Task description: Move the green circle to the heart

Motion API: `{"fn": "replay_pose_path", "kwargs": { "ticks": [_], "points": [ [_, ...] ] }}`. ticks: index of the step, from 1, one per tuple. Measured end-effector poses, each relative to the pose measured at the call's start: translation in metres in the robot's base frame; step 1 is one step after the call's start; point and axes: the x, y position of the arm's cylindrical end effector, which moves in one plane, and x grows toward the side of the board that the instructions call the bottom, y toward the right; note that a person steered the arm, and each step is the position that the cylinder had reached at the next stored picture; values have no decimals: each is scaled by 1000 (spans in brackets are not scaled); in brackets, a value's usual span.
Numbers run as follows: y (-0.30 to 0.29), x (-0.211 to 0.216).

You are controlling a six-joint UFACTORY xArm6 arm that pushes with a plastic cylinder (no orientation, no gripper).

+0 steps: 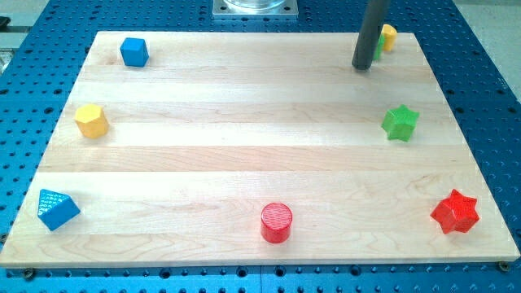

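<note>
My tip [361, 67] stands near the view's top right corner of the wooden board [244, 114]. The arm has no gripper, only the dark rod, so there is nothing that opens or closes. Just beside the rod, on its right, I see a thin green edge [379, 47], which is mostly hidden behind the rod; I cannot tell its shape, so I cannot say if this is the green circle. Touching this green part, a little more to the right, is a yellow block [389, 36], also partly covered, and its shape I cannot tell surely.

Below my tip, on the right side, sits a green star [400, 122], well apart from the rod. In the bottom right corner is a red star [455, 212]. At the bottom middle stands a red cylinder [276, 222]. On the left side are a blue triangle-like block [57, 208], a yellow hexagon [91, 120] and a blue cube [133, 51]
</note>
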Motion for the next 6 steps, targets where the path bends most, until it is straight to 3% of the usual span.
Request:
{"fn": "replay_pose_path", "kwargs": {
  "ticks": [4, 6],
  "points": [
    [20, 9],
    [154, 25]
  ]
}}
